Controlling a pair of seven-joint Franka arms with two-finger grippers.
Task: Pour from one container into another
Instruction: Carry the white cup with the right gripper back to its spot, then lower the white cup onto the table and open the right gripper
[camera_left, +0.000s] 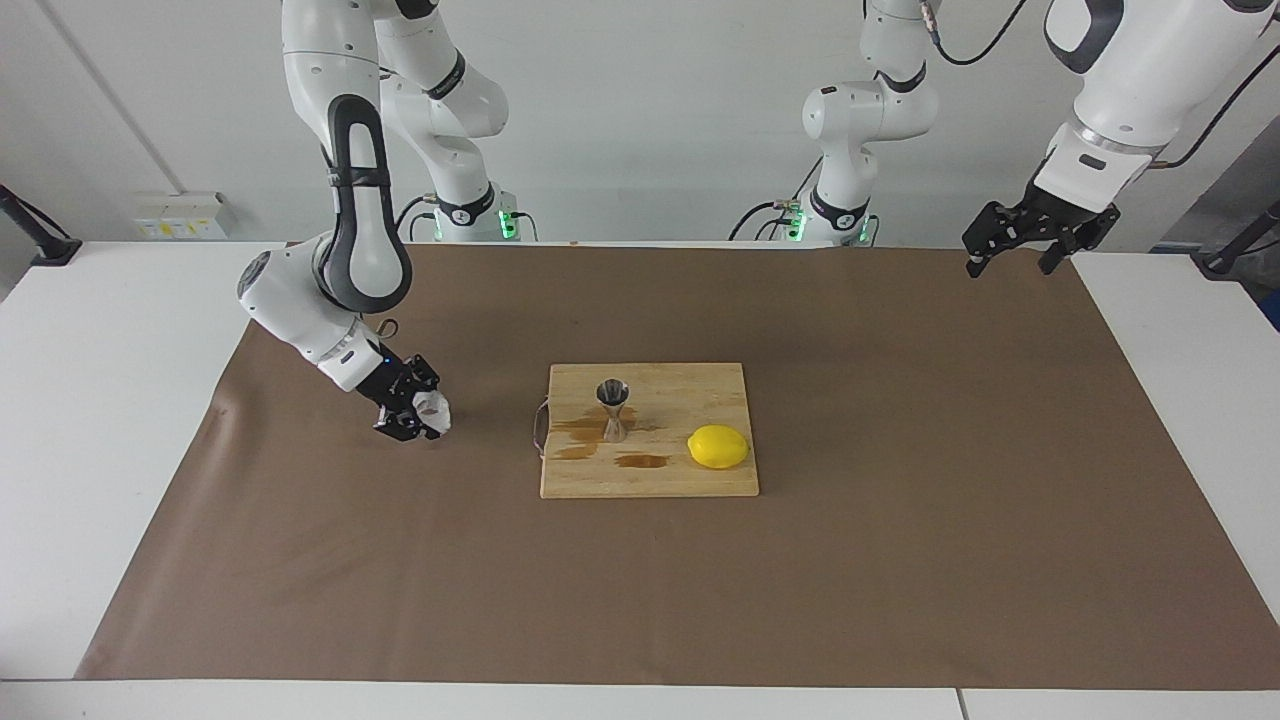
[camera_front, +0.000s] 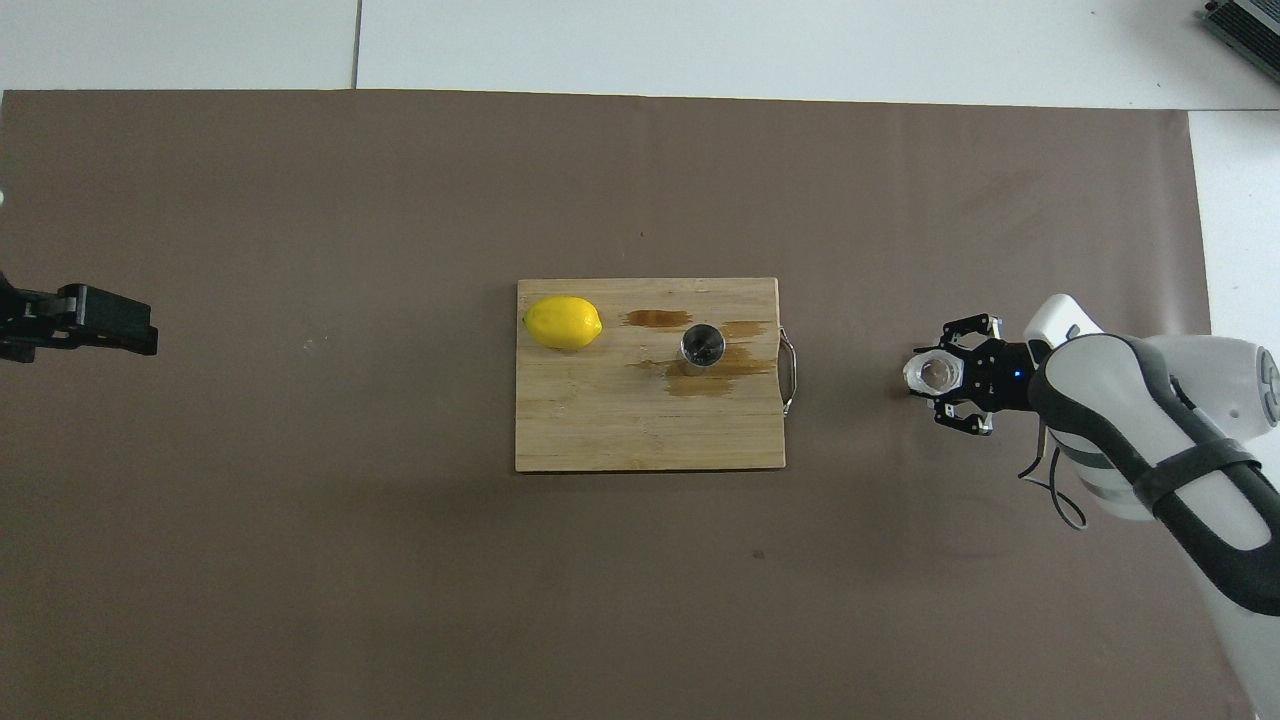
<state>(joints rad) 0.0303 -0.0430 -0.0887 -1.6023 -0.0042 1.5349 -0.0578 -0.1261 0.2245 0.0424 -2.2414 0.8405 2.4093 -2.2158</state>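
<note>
Right end effector (camera_left: 418, 412) clamped on the clear cup (camera_left: 436, 407), low over brown paper (camera_left: 900, 560), probably just off it. Jigger (camera_left: 612, 408) stands on the cutting board (camera_left: 700, 385) beside it, toward the left arm. Lower straight, keep cup level, release only once seated. Left end effector (camera_left: 1020, 238) waits, fingers apart. Wet stains (camera_left: 640, 461) on board; lemon (camera_left: 718, 446) there too. White worktop (camera_left: 100, 400), plain wall.

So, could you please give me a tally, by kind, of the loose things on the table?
Clear cup, in the right gripper: 1
Steel jigger: 1
Lemon: 1
Wooden cutting board: 1
Total: 4
</note>
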